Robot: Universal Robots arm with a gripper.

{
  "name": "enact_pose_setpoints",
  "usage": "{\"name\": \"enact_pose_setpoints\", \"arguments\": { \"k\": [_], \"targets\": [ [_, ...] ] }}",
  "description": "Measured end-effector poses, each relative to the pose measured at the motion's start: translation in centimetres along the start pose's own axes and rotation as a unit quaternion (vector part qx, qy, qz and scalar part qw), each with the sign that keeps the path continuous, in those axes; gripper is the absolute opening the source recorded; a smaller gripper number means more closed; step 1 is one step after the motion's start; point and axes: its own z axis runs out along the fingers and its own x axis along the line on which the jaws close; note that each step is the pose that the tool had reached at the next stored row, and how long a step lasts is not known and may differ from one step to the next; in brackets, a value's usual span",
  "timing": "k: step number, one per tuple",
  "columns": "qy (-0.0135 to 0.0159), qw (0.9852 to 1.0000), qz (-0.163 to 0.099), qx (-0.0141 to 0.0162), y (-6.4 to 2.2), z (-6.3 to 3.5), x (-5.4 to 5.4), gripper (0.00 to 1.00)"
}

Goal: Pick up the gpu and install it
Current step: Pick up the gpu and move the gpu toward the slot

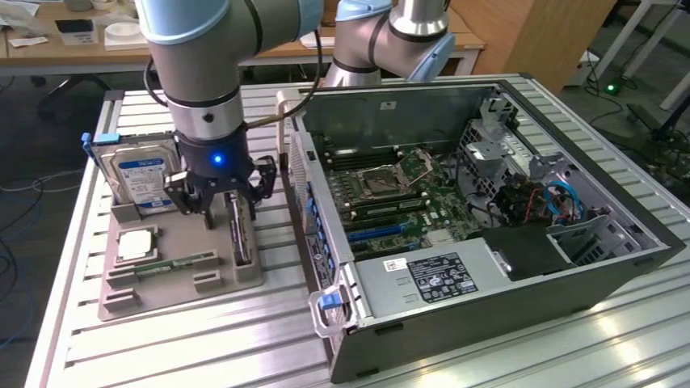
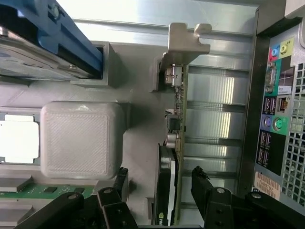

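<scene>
Pincer released, jaws straddling the gpu's upper edge; open gap on both sides

One gpu, one hard drive, one memory stick — one computer case.

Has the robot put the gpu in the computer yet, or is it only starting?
Only starting. Done so far: the arm is down over the tray, its open jaws on either side of the gpu. In hand: nothing is gripped yet, and the gpu stands on edge in its tray slot. Left: lifting it out and fitting it into the open computer, so nearly the whole job.
</scene>
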Motion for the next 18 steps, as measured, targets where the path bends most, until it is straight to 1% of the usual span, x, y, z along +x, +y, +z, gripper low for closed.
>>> {"name": "enact_pose_setpoints", "arguments": {
  "k": [2,6,8,11,13,14,18],
  "targets": [
    [-0.0002,1.0000,0.001,0.0002,0.00,0.18,-0.04,0.65],
    [-0.0009,0.9999,0.013,0.0014,-0.01,0.53,-0.05,0.65],
    [-0.0007,0.9998,0.018,0.0018,-0.01,0.56,-0.05,0.65],
    [-0.0008,0.9998,0.018,0.0021,-0.01,0.58,-0.06,0.65],
    [-0.0008,0.9998,0.018,0.0021,-0.01,0.58,-0.06,0.63],
    [-0.0008,0.9998,0.018,0.0022,0.00,0.58,-0.06,0.56],
    [-0.0008,0.9998,0.018,0.0022,0.00,0.58,-0.06,0.56]
  ]
}}
